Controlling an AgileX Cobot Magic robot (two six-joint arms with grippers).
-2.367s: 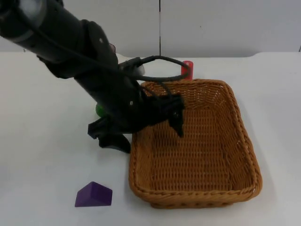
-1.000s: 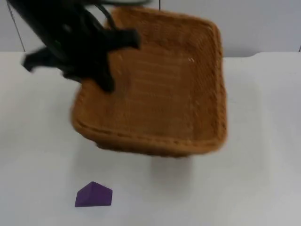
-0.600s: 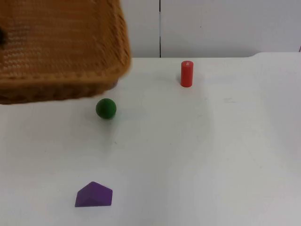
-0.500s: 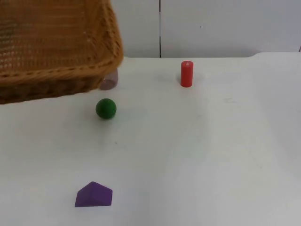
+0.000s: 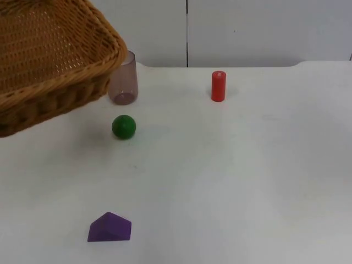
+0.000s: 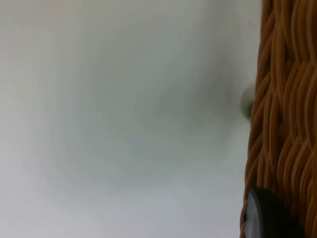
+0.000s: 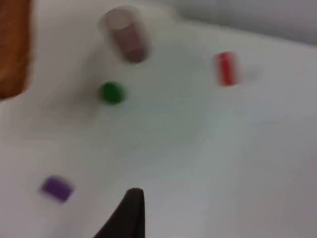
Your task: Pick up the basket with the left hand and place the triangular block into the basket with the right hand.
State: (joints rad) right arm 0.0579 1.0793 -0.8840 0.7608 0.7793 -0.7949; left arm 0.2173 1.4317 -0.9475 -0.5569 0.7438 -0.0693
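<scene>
The left tool (image 6: pixel 270 218) clamps the raised basket (image 5: pixel 49 60) rim. The right tool (image 7: pixel 130 210), grip state unclear, hovers beside the block (image 5: pixel 110 227), probably light and rigid; grasp its flat ends.

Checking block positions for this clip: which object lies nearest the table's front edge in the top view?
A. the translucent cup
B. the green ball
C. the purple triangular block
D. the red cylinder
C: the purple triangular block lies far forward on the table, while the green ball, translucent cup and red cylinder stand farther back towards the wall.
</scene>
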